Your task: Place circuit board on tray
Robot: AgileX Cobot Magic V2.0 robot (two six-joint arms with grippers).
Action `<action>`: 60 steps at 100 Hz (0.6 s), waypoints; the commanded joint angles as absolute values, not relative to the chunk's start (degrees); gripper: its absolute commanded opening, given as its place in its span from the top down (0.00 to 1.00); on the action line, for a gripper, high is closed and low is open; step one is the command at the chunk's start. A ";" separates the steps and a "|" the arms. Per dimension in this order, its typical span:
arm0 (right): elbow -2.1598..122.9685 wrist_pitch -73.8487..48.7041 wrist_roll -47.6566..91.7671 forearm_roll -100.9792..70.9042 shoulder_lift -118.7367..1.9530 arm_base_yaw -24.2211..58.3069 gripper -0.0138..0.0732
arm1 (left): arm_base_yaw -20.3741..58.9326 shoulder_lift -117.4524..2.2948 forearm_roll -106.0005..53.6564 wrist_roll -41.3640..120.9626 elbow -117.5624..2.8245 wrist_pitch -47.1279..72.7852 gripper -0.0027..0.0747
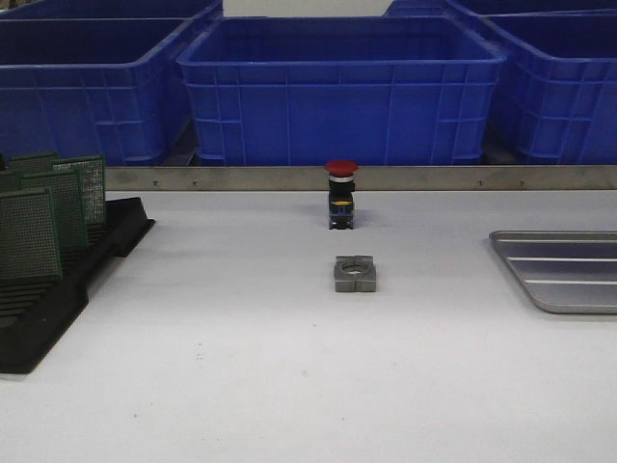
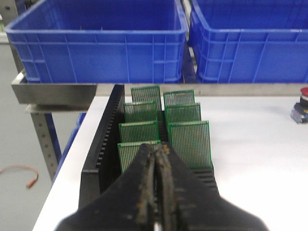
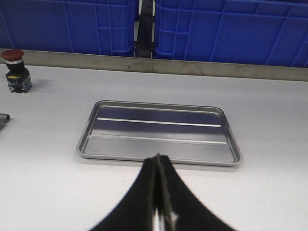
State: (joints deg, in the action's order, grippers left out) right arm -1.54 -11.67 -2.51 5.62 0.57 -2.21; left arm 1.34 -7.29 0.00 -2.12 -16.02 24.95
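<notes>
Plainly nothing is picked yet: the left gripper (image 2: 156, 153) is short of the black rack (image 2: 98, 159) with jaws pressed together and empty, as are the right gripper's (image 3: 158, 161) short of the bare tray (image 3: 86, 139). Closely packed circuit boards (image 2: 190, 139) stand in slots; descending without opening risks knocking neighbours or jamming one
</notes>
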 commanded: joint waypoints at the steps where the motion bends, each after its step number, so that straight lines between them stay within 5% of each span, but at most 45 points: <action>1: -0.84 -7.15 -2.52 5.99 1.91 -2.25 0.97 | 1.20 -12.99 0.00 -2.55 -22.65 27.15 0.99; 36: -0.84 -7.15 -2.52 5.99 1.91 -2.25 0.97 | 1.20 -32.64 -1.46 -1.72 -38.11 43.56 0.96; 60: -0.84 -7.15 -2.52 5.99 1.91 -2.25 0.97 | 1.20 -41.15 -10.25 18.24 -45.57 46.44 0.47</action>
State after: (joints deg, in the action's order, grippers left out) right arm -1.54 -11.67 -2.51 5.62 0.57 -2.21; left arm 1.34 -38.61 -6.35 11.72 -41.79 48.99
